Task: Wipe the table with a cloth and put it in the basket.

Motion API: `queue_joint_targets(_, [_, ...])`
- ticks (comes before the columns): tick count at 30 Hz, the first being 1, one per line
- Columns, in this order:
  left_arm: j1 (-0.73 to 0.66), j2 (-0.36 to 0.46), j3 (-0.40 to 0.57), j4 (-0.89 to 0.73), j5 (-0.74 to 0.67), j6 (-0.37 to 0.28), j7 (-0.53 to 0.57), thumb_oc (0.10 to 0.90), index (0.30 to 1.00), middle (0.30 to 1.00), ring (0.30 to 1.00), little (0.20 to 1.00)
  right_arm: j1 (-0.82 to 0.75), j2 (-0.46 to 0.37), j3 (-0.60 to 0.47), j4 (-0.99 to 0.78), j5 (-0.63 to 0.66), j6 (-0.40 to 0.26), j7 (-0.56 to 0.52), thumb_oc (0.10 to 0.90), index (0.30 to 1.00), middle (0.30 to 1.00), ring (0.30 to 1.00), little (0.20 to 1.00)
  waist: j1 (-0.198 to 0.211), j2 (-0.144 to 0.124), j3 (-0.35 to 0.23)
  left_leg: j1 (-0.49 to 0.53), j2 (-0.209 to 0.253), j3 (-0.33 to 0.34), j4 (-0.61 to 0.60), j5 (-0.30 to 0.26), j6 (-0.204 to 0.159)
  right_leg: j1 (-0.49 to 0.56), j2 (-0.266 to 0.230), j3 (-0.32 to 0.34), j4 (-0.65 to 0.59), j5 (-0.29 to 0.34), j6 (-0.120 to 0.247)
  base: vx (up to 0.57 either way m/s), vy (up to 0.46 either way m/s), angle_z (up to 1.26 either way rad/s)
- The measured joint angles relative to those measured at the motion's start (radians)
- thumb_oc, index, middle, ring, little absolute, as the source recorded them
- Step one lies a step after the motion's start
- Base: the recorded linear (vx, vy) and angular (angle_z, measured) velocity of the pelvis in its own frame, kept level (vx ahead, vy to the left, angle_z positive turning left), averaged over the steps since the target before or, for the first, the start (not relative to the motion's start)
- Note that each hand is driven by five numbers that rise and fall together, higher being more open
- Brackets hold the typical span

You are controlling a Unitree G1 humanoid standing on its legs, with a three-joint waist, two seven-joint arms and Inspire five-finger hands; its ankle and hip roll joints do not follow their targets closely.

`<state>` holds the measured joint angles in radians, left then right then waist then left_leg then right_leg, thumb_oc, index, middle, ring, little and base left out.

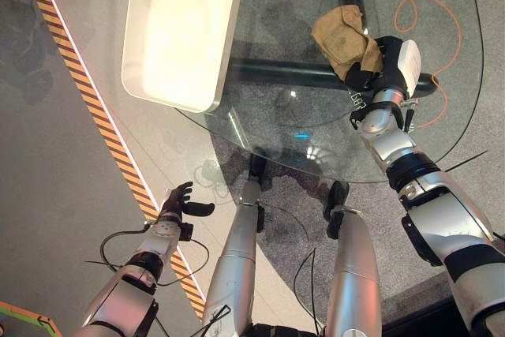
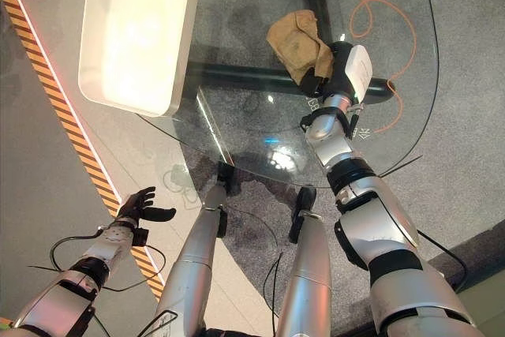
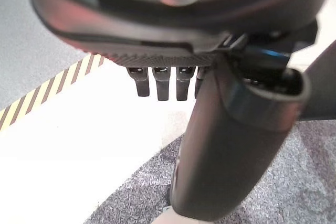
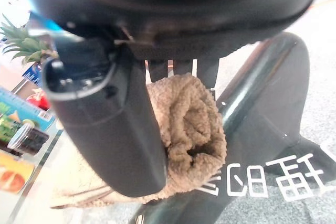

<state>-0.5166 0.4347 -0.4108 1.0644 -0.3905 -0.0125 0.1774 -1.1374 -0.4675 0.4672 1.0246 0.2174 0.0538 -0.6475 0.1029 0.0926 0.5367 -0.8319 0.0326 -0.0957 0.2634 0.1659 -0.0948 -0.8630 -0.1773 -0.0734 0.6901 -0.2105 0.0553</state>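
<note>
the right hand [image 1: 384,62] fingers clamp the crumpled brown cloth [image 1: 341,38] on the round glass desk [image 1: 316,128]; left hand [image 1: 178,203] fingers hang loosely apart.

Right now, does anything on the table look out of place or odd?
Nothing stands out. The right hand holds the bunched brown cloth on the glass table; the white basket sits upright at its edge.
</note>
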Motion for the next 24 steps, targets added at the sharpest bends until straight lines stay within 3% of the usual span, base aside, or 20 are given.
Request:
queue_joint_targets(8, [-0.031, 0.016, 0.001, 0.019, 0.0, 0.0, -0.018, 0.8, 0.9, 0.9, 0.9, 0.9, -0.011, -0.086, -0.126, 0.126, 0.088, 0.0, -0.07, 0.1, 0.3, 0.3, 0.3, 0.2, -0.005, -0.042, 0.004, -0.01, -0.003, 0.001, 0.001, 0.009, 0.012, 0.007, 0.0, 0.0, -0.027, 0.016, 0.016, 0.0, 0.0, 0.0])
queue_joint_targets(16, [-0.031, 0.037, 0.038, 0.047, 0.0, -0.001, -0.028, 0.8, 0.9, 0.9, 0.9, 0.9, 0.015, -0.136, -0.17, 0.22, 0.141, 0.027, -0.11, 0.1, 0.3, 0.3, 0.3, 0.2, -0.052, -0.043, 0.004, -0.007, 0.001, 0.001, 0.001, 0.01, 0.012, 0.008, 0.005, 0.001, -0.031, 0.024, 0.016, 0.0, -0.005, -0.02])
queue_joint_targets(24, [-0.031, 0.046, 0.04, 0.059, 0.0, -0.001, -0.043, 0.8, 0.9, 0.9, 0.9, 0.9, 0.033, -0.143, -0.176, 0.225, 0.147, 0.021, -0.112, 0.1, 0.3, 0.3, 0.3, 0.2, -0.05, -0.042, 0.004, -0.006, 0.016, 0.001, -0.001, 0.01, 0.011, 0.004, 0.02, 0.001, -0.031, 0.03, 0.009, 0.0, -0.006, -0.03])
